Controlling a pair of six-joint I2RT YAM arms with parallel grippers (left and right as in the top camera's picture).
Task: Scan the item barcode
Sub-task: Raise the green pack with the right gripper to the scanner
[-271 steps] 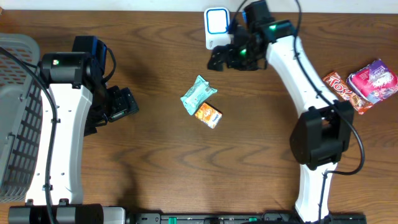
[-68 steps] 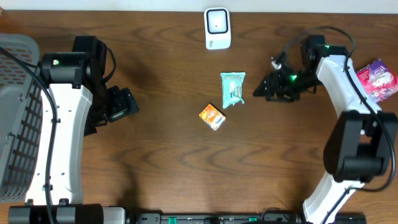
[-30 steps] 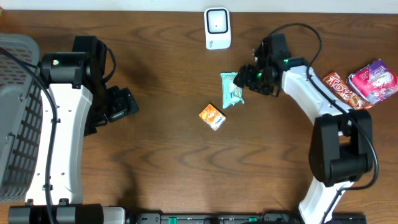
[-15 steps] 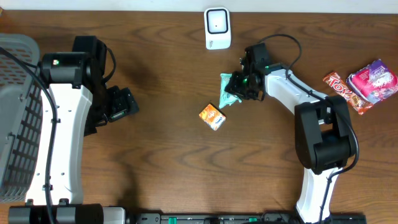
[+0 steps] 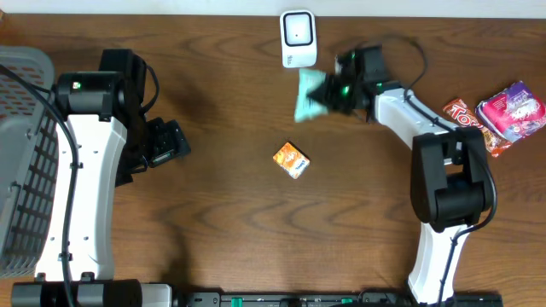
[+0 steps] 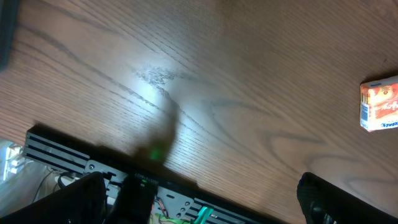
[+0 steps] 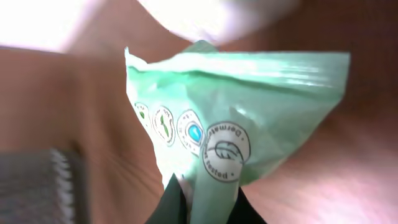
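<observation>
A pale green packet (image 5: 309, 95) hangs blurred above the table, just below the white barcode scanner (image 5: 298, 38) at the back edge. My right gripper (image 5: 339, 89) is shut on the packet's right end. In the right wrist view the packet (image 7: 249, 112) fills the frame, and my right gripper (image 7: 205, 210) pinches its lower edge between dark fingertips (image 7: 173, 208). The scanner (image 7: 211, 15) shows there as a bright blur above. My left gripper (image 5: 166, 143) stays at the left, open and empty, with its fingers (image 6: 323, 199) far apart over bare wood.
A small orange box (image 5: 290, 159) lies at mid-table, and shows at the right edge of the left wrist view (image 6: 380, 104). A grey basket (image 5: 17, 153) stands at the far left. A red-brown snack bar (image 5: 467, 124) and a purple packet (image 5: 512, 109) lie at the right edge.
My right gripper closed on the green packet, lifted it off the table and carried it up-left toward the scanner. The left arm and the orange box stayed put.
</observation>
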